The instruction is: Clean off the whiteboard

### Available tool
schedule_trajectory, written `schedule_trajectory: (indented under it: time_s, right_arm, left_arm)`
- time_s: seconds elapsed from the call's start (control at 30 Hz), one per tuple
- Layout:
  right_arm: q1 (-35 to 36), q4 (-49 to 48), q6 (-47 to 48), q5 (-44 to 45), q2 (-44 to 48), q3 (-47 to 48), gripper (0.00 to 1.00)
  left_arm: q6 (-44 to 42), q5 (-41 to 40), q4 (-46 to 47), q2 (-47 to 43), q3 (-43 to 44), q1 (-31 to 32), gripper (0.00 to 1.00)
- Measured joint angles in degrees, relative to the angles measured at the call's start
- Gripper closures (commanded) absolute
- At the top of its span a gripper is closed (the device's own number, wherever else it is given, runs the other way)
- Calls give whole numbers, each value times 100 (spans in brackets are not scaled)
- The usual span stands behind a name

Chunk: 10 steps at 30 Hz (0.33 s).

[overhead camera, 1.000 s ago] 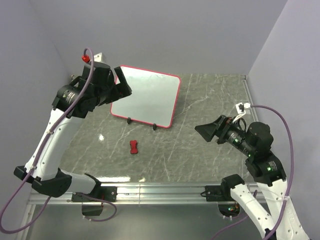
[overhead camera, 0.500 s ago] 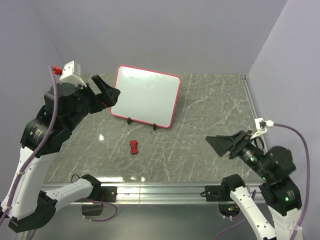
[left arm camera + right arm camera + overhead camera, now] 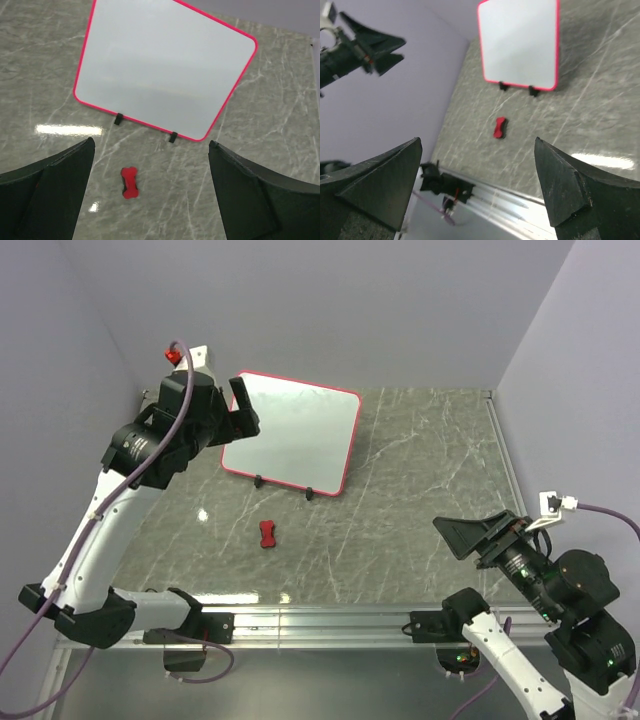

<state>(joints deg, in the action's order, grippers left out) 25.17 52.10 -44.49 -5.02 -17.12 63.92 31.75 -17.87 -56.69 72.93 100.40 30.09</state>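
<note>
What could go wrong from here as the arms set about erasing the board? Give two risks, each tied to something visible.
1. The small red bow-shaped block lies loose and low on the grey marbled table; the open left hand may nudge it away rather than grip it.
2. Nothing holds the white red-rimmed whiteboard; with the open right hand far off, wiping could slide it.

- We see the whiteboard (image 3: 292,435) on the table (image 3: 420,440), toward its far left.
- The small block (image 3: 267,534) lies before it, apart.
- Our left gripper (image 3: 240,408) hangs beside its left edge; our right gripper (image 3: 462,535) is well apart, rightward.
</note>
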Motion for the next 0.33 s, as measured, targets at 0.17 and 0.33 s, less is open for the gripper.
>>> schedule_trajectory:
  time_s: [0.17,0.33]
  right_arm:
    - [9,-98,-90,588,-103,-442,0]
    - [9,155,146,684,-452,-723,0]
  left_arm:
    - [2,-317,22,-153,-376,0,0]
    - [87,-605,-68,-184,-807,-2,0]
